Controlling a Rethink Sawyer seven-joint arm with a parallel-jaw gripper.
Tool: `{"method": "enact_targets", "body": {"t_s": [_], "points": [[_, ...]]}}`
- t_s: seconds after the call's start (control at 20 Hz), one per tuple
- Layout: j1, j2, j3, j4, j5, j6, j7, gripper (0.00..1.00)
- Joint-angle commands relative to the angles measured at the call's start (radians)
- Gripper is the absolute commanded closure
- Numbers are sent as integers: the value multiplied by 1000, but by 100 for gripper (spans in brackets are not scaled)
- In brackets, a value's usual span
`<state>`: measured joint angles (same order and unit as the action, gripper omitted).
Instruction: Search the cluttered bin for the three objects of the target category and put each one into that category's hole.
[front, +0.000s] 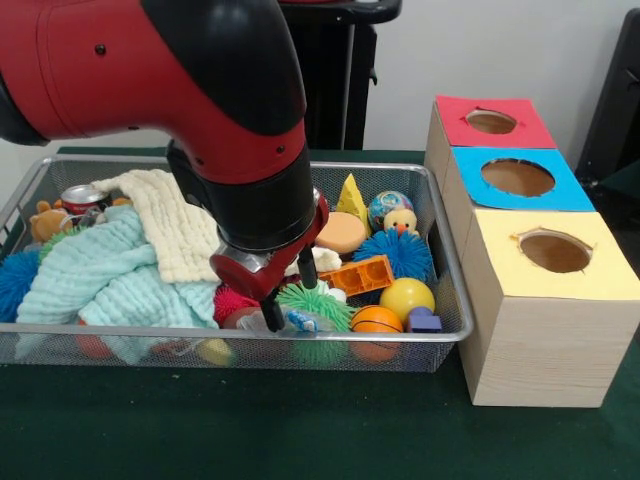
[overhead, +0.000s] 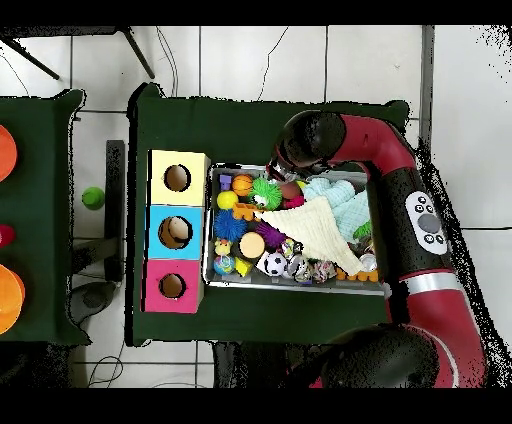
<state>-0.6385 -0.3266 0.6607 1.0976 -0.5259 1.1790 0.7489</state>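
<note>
Pincer (front: 287, 300) hangs low over the near side of the wire bin (front: 440, 270) in the front view, its two dark fingers (front: 309, 268) fully apart and pointing down with nothing between them, tips at a clear plastic item beside a green spiky ball (front: 318, 300). Which category is wanted cannot be told, but the balls look the likeliest set: the green one, a blue spiky ball (front: 405, 253) farther right, a yellow ball (front: 407, 297) and a small basketball (front: 378, 320) by the near wall. Spiky ones should be light and soft, giving under the fingers, so a grip across the middle would likely hold; the smooth yellow one looks harder and more apt to slip. A mint cloth (front: 95, 280) and a cream cloth (front: 180, 235) cover the left half and may hide more. Three boxes stand right of the bin, with a red hole (front: 491, 122), a blue hole (front: 517, 177) and a yellow hole (front: 555, 251). Overhead, the arm (overhead: 400, 180) covers the pincer partly, so the front view best shows its state; in return this view shows the bin's robot-side row, where a soccer ball (overhead: 274, 263) lies beside an orange disc (overhead: 251, 244), partly screened by the arm in front.
</note>
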Motion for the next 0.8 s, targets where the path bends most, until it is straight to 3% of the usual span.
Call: {"method": "enact_targets", "body": {"t_s": [0.05,0.8], "points": [[-16,55,10,-9,-35,-9,-194,0],[-19,72,-4,-55,-48,36,-211,0]]}}
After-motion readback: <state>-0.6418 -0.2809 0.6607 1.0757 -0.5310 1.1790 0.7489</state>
